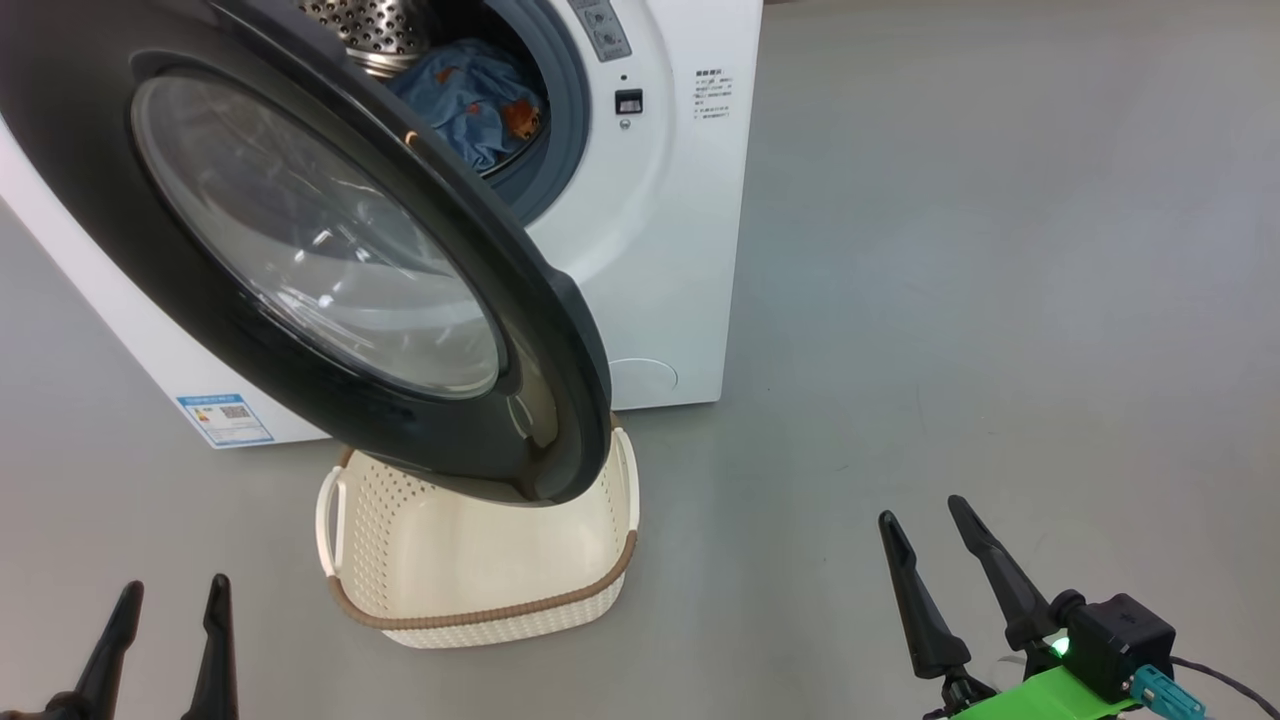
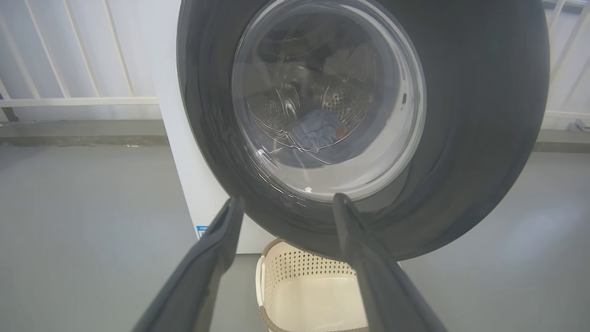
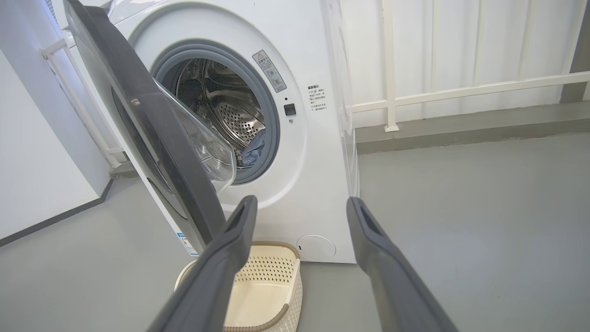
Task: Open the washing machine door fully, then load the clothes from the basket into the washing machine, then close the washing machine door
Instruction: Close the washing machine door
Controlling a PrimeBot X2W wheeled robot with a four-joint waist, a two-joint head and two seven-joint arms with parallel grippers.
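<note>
The washing machine door point(image 1: 330, 250) stands partly swung out from the white washing machine point(image 1: 650, 250), its glossy black face and glass bowl toward me. Light-blue clothes point(image 1: 470, 105) with orange figures lie inside the steel drum, seen again through the glass point(image 2: 318, 131) and past the door's edge point(image 3: 256, 147). The cream basket point(image 1: 480, 560) sits on the floor under the door's lower edge, with nothing in it. My left gripper point(image 1: 172, 590) is open at lower left, well short of the door. My right gripper point(image 1: 922, 508) is open at lower right, over bare floor.
Grey floor point(image 1: 1000, 300) spreads wide to the right of the machine. A white railing point(image 3: 461, 90) and wall run behind it. A white wall point(image 3: 37, 161) stands at the left of the right wrist view. The door point(image 3: 152, 138) overhangs the basket point(image 3: 267, 286).
</note>
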